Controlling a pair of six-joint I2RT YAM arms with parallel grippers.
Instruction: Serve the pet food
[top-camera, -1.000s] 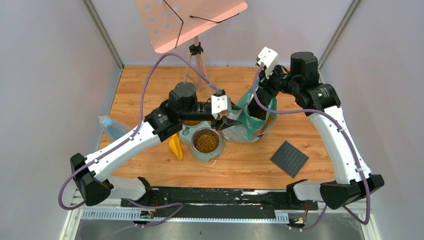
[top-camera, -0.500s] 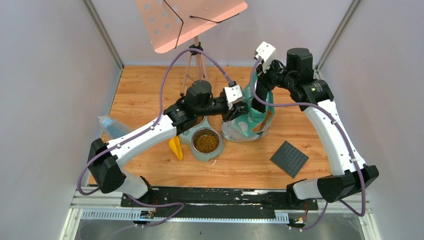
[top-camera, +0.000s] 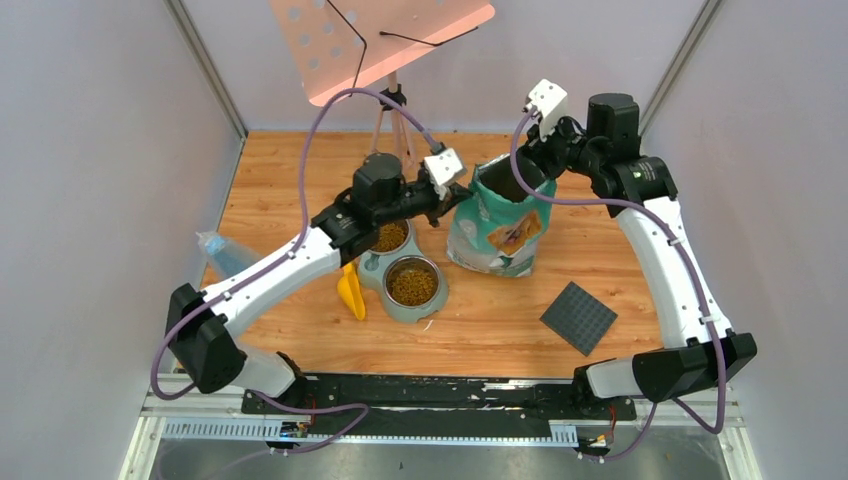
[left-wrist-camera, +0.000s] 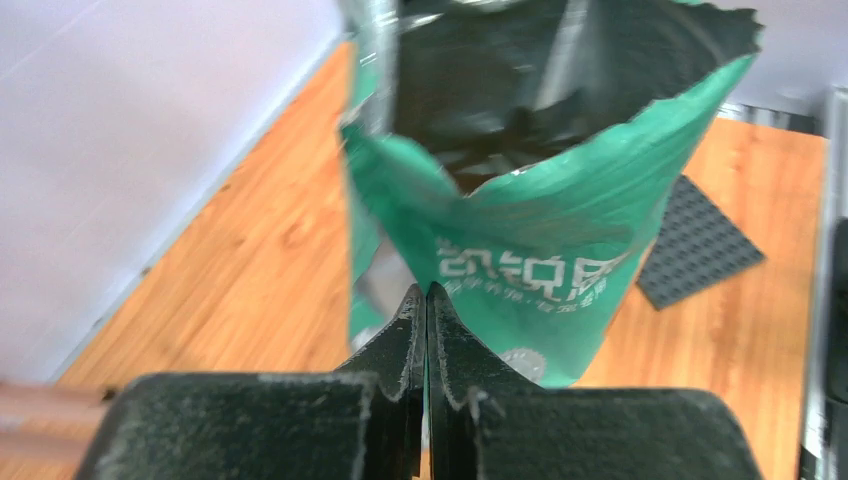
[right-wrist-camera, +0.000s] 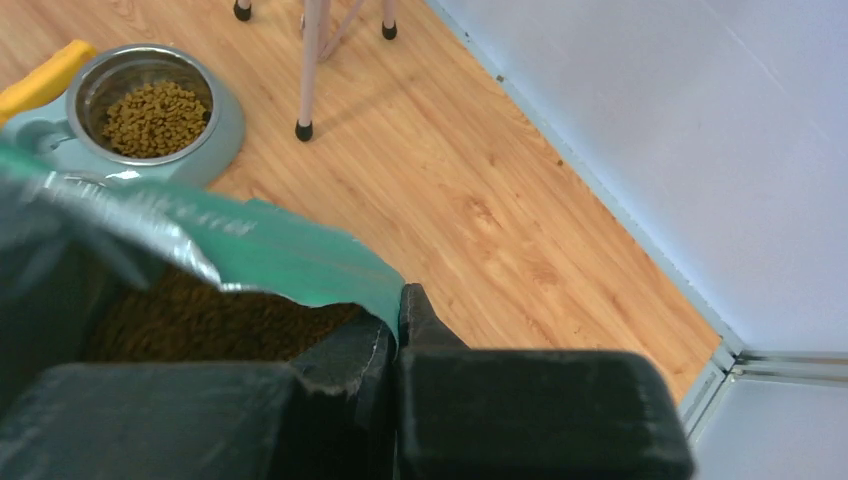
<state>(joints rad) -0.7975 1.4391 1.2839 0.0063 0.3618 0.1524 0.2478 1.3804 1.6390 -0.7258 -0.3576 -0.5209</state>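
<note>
The pet food (top-camera: 413, 283) fills the near steel bowl of a teal double feeder (top-camera: 400, 309), and more lies in the far bowl (top-camera: 390, 236). The teal-green bag (top-camera: 497, 225) stands upright to the feeder's right, mouth open. My left gripper (top-camera: 458, 192) is shut on the bag's left edge, a thin strip of teal film between its fingers (left-wrist-camera: 410, 330). My right gripper (top-camera: 528, 165) is shut on the bag's far rim (right-wrist-camera: 330, 270). The right wrist view shows brown kibble (right-wrist-camera: 220, 325) inside the bag and a filled bowl (right-wrist-camera: 155, 115) beyond.
A yellow scoop (top-camera: 350, 293) lies against the feeder's left side. A dark grey square mat (top-camera: 578, 317) lies at the front right. A pink music stand (top-camera: 380, 40) rises at the back, its legs (right-wrist-camera: 310, 60) behind the bowls. A clear plastic bag (top-camera: 225, 255) sits by the left wall.
The left gripper has closed and swung back and left with the bag's edge. The bag has gone from leaning beside the bowl to standing upright. The right arm shifted slightly back.
</note>
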